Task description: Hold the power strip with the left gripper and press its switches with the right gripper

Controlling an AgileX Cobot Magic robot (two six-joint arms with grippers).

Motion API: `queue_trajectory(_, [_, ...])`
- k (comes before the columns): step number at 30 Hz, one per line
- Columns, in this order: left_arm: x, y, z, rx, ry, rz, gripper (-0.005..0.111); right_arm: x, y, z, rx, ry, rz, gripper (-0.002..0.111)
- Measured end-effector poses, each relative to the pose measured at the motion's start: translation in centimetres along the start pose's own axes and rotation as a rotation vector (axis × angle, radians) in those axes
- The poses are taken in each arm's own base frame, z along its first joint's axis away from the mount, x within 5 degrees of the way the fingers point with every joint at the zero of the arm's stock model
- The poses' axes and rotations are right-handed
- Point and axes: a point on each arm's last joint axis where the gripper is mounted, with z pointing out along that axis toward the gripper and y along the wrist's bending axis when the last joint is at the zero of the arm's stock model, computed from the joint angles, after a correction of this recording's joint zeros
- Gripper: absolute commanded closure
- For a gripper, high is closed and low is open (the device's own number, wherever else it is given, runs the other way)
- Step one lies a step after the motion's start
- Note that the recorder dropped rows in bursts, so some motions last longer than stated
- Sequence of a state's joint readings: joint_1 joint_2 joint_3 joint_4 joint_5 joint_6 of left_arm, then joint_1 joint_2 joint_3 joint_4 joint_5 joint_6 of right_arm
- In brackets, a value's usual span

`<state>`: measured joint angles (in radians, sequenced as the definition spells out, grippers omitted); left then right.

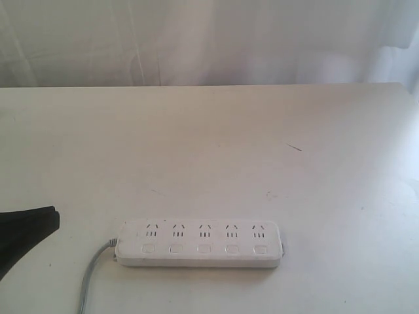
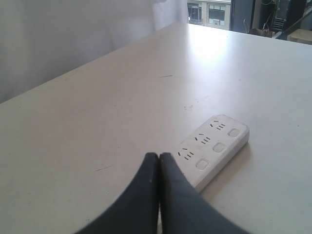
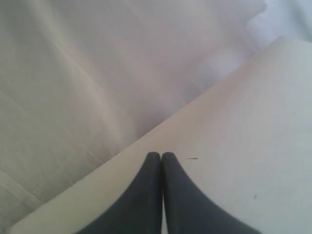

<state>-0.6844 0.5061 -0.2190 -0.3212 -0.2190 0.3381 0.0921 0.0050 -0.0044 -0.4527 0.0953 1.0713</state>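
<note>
Our closed left gripper was nearer the power strip, which lay sideways to its right; our right gripper was closed too.

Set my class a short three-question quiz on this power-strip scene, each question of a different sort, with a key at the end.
1. True or false: the left gripper already grips the power strip.
2. How many switches sit in the strip's row? A three; B five; C seven.
3. Fill the gap: in the exterior view the grey cord leaves the strip at its ___ end.
Key: 1 false, it is apart from the strip. 2 B. 3 left.
</note>
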Motion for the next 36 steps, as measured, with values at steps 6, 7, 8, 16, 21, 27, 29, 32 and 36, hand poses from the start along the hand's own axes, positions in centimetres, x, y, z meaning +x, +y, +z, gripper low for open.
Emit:
queue_trajectory(6, [0.0,0.0,0.0,0.000,0.000,0.000,0.107,-0.1,0.0,0.0,0.003,-0.007,-0.252,0.108])
queue_trajectory(7, [0.0,0.0,0.0,0.000,0.000,-0.002,0.107,-0.1,0.0,0.0,0.001,-0.009,-0.261,0.108])
queue_trajectory(8, [0.0,0.0,0.0,0.000,0.000,-0.002,0.107,-0.1,0.0,0.0,0.002,-0.009,-0.268,0.108])
queue_trajectory(16, [0.0,0.0,0.0,0.002,0.003,-0.004,0.107,-0.1,0.0,0.0,-0.002,-0.011,-0.285,0.108])
queue_trajectory(21, [0.0,0.0,0.0,0.001,0.003,-0.015,0.107,-0.1,0.0,0.0,-0.002,-0.011,-0.287,0.108])
queue_trajectory(27, [0.7,0.0,-0.2,-0.003,0.040,-0.028,0.107,-0.1,0.0,0.0,-0.002,-0.011,-0.287,0.108])
queue_trajectory(29, [1.5,0.5,-0.2,-0.049,0.064,-0.049,0.107,-0.1,0.0,0.0,-0.003,-0.012,-0.289,0.108])
queue_trajectory(32, [3.0,1.5,-0.4,-0.168,0.103,-0.140,0.107,-0.1,0.1,0.0,-0.005,-0.013,-0.289,0.108])
queue_trajectory(36, [5.2,2.9,-0.9,-0.351,0.120,-0.315,0.107,-0.1,0.1,0.0,-0.005,-0.013,-0.289,0.108])
